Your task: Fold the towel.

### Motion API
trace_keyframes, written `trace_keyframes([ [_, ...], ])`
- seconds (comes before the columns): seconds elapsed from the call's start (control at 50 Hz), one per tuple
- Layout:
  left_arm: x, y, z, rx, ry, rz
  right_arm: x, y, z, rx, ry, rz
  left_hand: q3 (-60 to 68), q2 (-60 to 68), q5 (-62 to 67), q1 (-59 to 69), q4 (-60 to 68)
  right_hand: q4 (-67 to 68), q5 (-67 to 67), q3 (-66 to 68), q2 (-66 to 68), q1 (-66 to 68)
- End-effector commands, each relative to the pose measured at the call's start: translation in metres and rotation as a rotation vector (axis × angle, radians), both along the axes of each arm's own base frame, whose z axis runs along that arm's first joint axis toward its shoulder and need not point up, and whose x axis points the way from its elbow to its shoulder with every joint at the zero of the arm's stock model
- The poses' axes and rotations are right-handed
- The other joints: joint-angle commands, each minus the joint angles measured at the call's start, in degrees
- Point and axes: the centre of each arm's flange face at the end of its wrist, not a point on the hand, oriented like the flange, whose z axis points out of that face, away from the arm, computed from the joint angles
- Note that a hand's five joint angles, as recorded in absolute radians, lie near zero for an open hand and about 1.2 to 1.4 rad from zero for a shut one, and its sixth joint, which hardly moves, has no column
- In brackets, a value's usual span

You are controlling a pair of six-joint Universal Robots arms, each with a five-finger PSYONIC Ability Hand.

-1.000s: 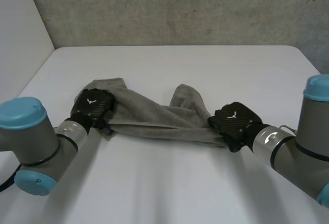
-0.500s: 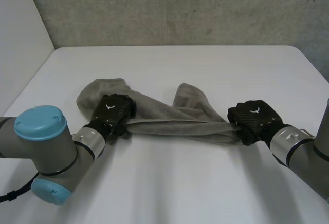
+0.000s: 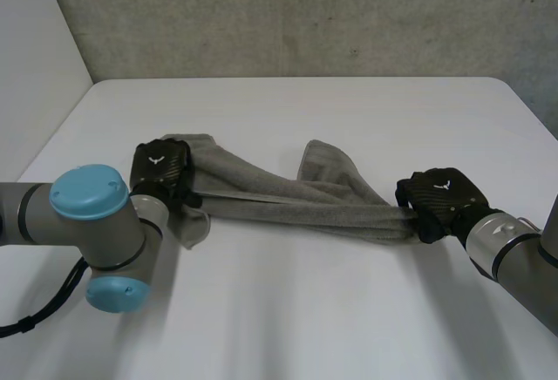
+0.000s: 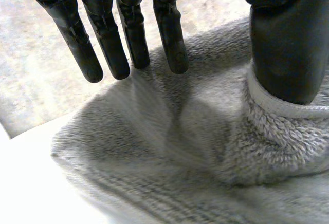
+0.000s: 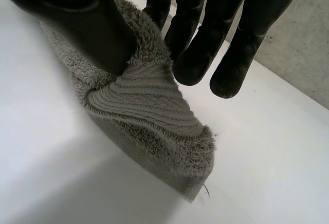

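- Presently, the grey towel [image 3: 288, 201] lies across the middle of the white table [image 3: 305, 105]. It is drawn into a rope-like band between the two hands, and a loose fold humps up on its far side near the centre.
- The left hand [image 3: 159, 169] is at the towel's left end. Its wrist view shows the thumb [image 4: 288, 44] bearing on the hemmed edge, with straight fingers [image 4: 128, 34] across the cloth from it. This is judged an open hand, not a pinch hold.
- The right hand [image 3: 438, 199] is at the towel's right end, with thumb and fingers closed on a gathered corner. The ribbed hem hangs just below the grip.
- The step in hand is judged to be opening the bunched towel out flat, before any fold is made.
- Recommended: raise both ends level and draw them apart evenly, so the band opens and does not twist.
- Recommended: shake out the far fold before laying the cloth down.
- Recommended: limit the tension. The left hand is open, resting on the hem alone, and could slip.
- Recommended: confirm both hands are on corners of one edge. Otherwise the fold will come out skewed.
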Motion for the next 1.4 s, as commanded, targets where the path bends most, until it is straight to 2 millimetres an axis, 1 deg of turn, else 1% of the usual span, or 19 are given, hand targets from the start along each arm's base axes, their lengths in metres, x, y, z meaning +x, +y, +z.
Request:
trace_keyframes([
  [0.02,0.012,-0.007,0.013,-0.026,-0.002,0.083,-0.001,-0.003,0.0,-0.014,-0.002,-0.005,1.1,1.3,2.0,0.3,1.2,3.0,3.4,3.2,4.4,4.5],
  [0.08,0.018,-0.008,0.026,-0.052,0.008,0.098,-0.001,-0.003,0.0,-0.023,-0.002,-0.008,2.2,2.5,3.2,1.5,2.4,3.0,3.4,3.2,4.4,4.5],
  [0.1,0.02,-0.009,0.032,-0.064,0.015,0.101,-0.001,-0.003,0.0,-0.031,-0.003,-0.011,10.1,10.3,11.0,9.3,10.3,3.0,3.4,3.2,4.4,4.5],
  [0.12,0.02,-0.009,0.033,-0.064,0.015,0.101,-0.001,-0.003,0.0,-0.031,-0.003,-0.011,10.1,10.4,11.1,9.4,10.3,3.0,3.4,3.2,4.4,4.5],
  [0.16,0.028,-0.008,0.043,-0.078,0.022,0.107,-0.001,-0.003,-0.001,-0.043,-0.005,-0.011,31.7,32.0,32.7,31.0,31.9,3.0,3.4,3.2,4.4,4.5],
  [0.18,0.028,-0.008,0.043,-0.078,0.022,0.108,-0.001,-0.003,-0.001,-0.043,-0.005,-0.011,31.8,32.1,32.8,31.1,32.0,3.0,3.4,3.2,4.4,4.5],
  [0.22,0.033,-0.005,0.052,-0.084,0.027,0.083,-0.001,-0.003,0.0,-0.051,-0.009,-0.013,46.4,46.7,47.4,45.6,46.6,3.0,3.4,3.2,4.4,4.5],
  [0.42,0.026,0.017,0.056,-0.055,0.027,-0.087,0.0,-0.001,0.002,-0.03,-0.053,-0.018,46.5,46.7,47.4,45.7,46.6,3.0,3.4,3.2,4.4,4.5],
  [0.56,0.025,0.018,0.05,-0.03,-0.005,-0.108,0.004,0.002,0.002,-0.028,-0.045,-0.004,46.5,46.7,47.4,45.7,46.6,3.0,3.4,3.2,4.4,4.5],
  [0.6,0.025,0.017,0.047,-0.029,-0.026,-0.109,0.004,0.002,0.002,-0.029,-0.043,-0.005,46.5,46.7,47.4,45.7,46.6,0.1,0.5,0.2,1.4,1.5],
  [0.64,0.025,0.016,0.035,-0.013,-0.086,-0.113,0.004,0.0,0.004,-0.033,-0.047,-0.007,39.0,39.3,40.0,38.2,39.2,-14.8,-14.4,-14.7,-13.5,-13.4],
  [0.66,0.025,0.016,0.035,-0.013,-0.087,-0.113,0.004,0.0,0.004,-0.033,-0.047,-0.007,38.9,39.2,39.9,38.1,39.1,-14.9,-14.5,-14.8,-13.6,-13.4],
  [0.7,0.025,0.016,0.026,-0.01,-0.154,-0.122,0.002,-0.001,0.005,-0.027,-0.044,-0.011,33.7,34.0,34.7,32.9,33.9,-35.7,-35.3,-35.5,-34.3,-34.2],
  [0.88,0.026,0.018,0.022,-0.024,-0.256,-0.137,0.0,-0.005,0.016,0.035,-0.037,-0.024,31.3,31.6,32.3,30.6,31.5,-45.2,-44.8,-45.0,-43.9,-43.7],
  [0.92,0.026,0.019,0.021,-0.018,-0.258,-0.139,-0.007,-0.011,0.022,0.061,-0.032,-0.041,31.3,31.6,32.3,30.6,31.5,-47.4,-46.9,-47.2,-46.0,-45.9],
  [1.02,0.026,0.019,0.022,-0.014,-0.26,-0.14,-0.022,-0.021,0.026,0.104,-0.048,-0.055,31.2,31.5,32.2,30.4,31.4,-47.2,-46.8,-47.1,-45.9,-45.7],
  [1.1,0.026,0.019,0.021,-0.014,-0.258,-0.14,-0.022,-0.023,0.023,0.143,-0.07,-0.019,30.5,30.8,31.5,29.7,30.7,-46.2,-45.8,-46.1,-44.9,-44.7],
  [1.18,0.026,0.018,0.02,-0.011,-0.256,-0.137,-0.018,-0.021,0.015,0.196,-0.087,0.021,21.6,21.9,22.6,20.8,21.8,-44.7,-44.3,-44.5,-43.4,-43.2],
  [1.4,0.026,0.018,0.008,0.017,-0.265,-0.134,-0.017,-0.023,-0.01,0.295,-0.085,0.027,12.0,12.3,13.0,11.2,12.2,-33.1,-32.7,-32.9,-31.8,-31.6],
])
